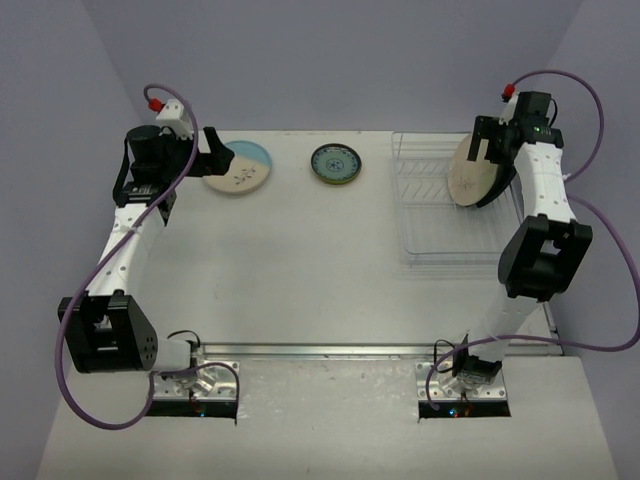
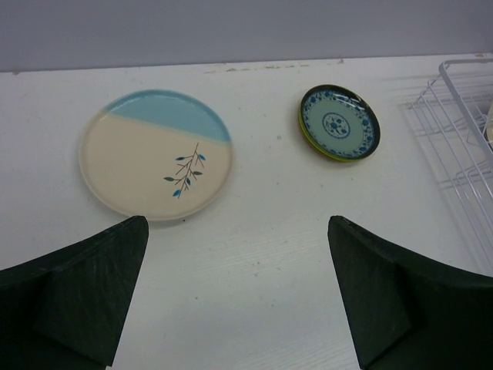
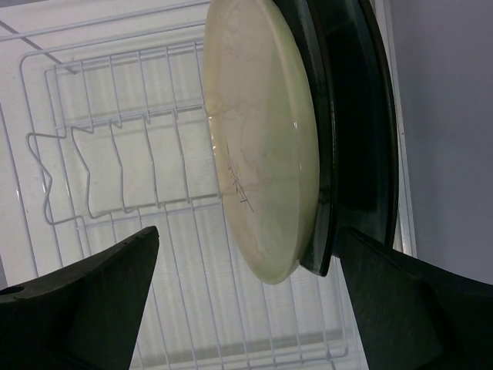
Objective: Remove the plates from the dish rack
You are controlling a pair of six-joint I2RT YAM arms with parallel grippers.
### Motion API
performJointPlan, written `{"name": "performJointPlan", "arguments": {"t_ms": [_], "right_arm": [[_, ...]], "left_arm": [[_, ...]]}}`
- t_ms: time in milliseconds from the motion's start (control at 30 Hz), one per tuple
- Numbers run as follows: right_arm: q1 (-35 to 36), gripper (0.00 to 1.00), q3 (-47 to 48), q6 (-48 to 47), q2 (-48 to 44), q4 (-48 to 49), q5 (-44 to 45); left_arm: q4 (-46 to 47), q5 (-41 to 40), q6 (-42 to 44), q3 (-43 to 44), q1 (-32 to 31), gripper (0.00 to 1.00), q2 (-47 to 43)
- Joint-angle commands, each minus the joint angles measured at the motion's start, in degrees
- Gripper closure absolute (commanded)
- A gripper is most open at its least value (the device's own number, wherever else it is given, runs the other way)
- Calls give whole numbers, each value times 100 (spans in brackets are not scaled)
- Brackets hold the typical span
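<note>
The white, faintly scuffed bench (image 1: pixel 300 260) carries everything. Toward its far left the cream-and-light-blue round plate (image 2: pixel 154 154) lies flat, smooth-glazed, with a thin leaf sprig painted across the cream part; to its right, apart from it, sits the small teal-patterned round plate (image 2: pixel 340 123), shallow and dark-rimmed, with a lime-green edge showing under its near side, though I cannot tell whether that is a second plate; the left hand (image 2: pixel 237 223) hovers over the bench just short of the larger plate's rim, its two dark, wedge-shaped fingers spread wide with nothing between them.

At the far right stands the white thin-wire dish rack (image 1: pixel 430 225), rectangular, with a flat grid base and a wavy slotted rail; three plates stand on edge in it toward its right side, the glossy cream round plate (image 3: pixel 262 139) in front, with faint hairline marks on its face, and two dark-teal plates (image 3: pixel 358 116) close behind it, shiny and larger; the right hand (image 3: pixel 250 235) is at these plates, fingers wide apart, one on either side of their rims, not clearly touching any.
</note>
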Motion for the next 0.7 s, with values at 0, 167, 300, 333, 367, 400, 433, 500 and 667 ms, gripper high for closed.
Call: {"name": "performJointPlan", "arguments": {"t_ms": [0, 167, 300, 333, 367, 400, 433, 500, 667], "right_arm": [[29, 3, 354, 6, 42, 120, -106], [29, 4, 348, -26, -69, 118, -106], [29, 4, 283, -83, -174, 153, -210], [29, 4, 314, -102, -136, 135, -204], [29, 4, 339, -113, -105, 103, -187], [29, 4, 360, -119, -68, 78, -171], [29, 4, 380, -124, -23, 63, -161], [29, 4, 388, -126, 26, 51, -171], [29, 5, 440, -117, 206, 59, -174]], "left_arm": [[319, -32, 54, -73, -20, 0, -68], [346, -35, 94, -127, -20, 0, -64], [398, 13, 62, -144, -21, 0, -58], [405, 26, 49, -144, -27, 0, -45], [412, 40, 40, -144, -24, 0, -36], [415, 47, 37, -141, -23, 0, -28], [416, 48, 37, -136, -28, 0, -18], [414, 46, 39, -136, -28, 0, -21], [405, 28, 98, -146, -29, 0, 5]]}}
